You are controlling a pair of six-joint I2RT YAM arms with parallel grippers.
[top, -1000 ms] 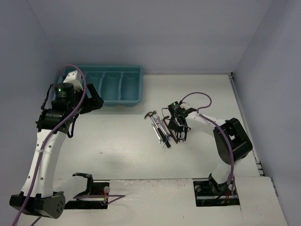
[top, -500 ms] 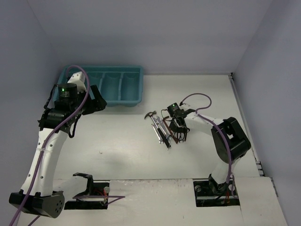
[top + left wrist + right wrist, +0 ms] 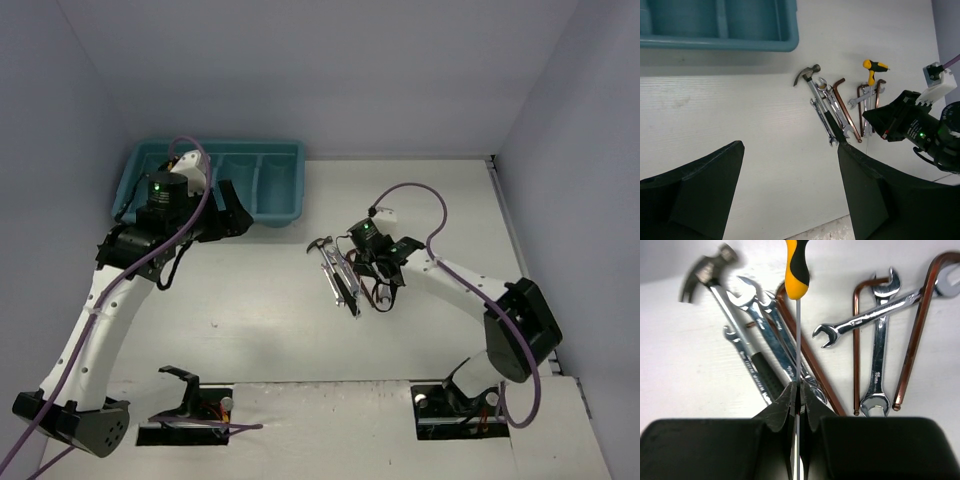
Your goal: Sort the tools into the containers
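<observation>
The tools lie in a pile mid-table (image 3: pixel 343 277): a small hammer (image 3: pixel 707 270), silver wrenches (image 3: pixel 879 360) and dark red L-shaped keys (image 3: pixel 920 325). My right gripper (image 3: pixel 797 392) is shut on the thin shaft of a yellow-and-black handled screwdriver (image 3: pixel 797 270), which points away over the pile. The right gripper also shows in the top view (image 3: pixel 372 268). My left gripper (image 3: pixel 232 210) is open and empty, above bare table between the teal tray (image 3: pixel 290 212) and the pile. The left wrist view shows the tray's rim (image 3: pixel 720 44), the hammer (image 3: pixel 807 74) and the screwdriver handle (image 3: pixel 873 65).
The tray's left compartment shows a yellow-and-black object in it; the left arm hides part of the tray. Walls close the table at the back and both sides. The right arm's purple cable (image 3: pixel 415 195) loops above its wrist.
My left arm has shifted a little right. My right arm has shifted a little left and its elbow has moved out to the right.
</observation>
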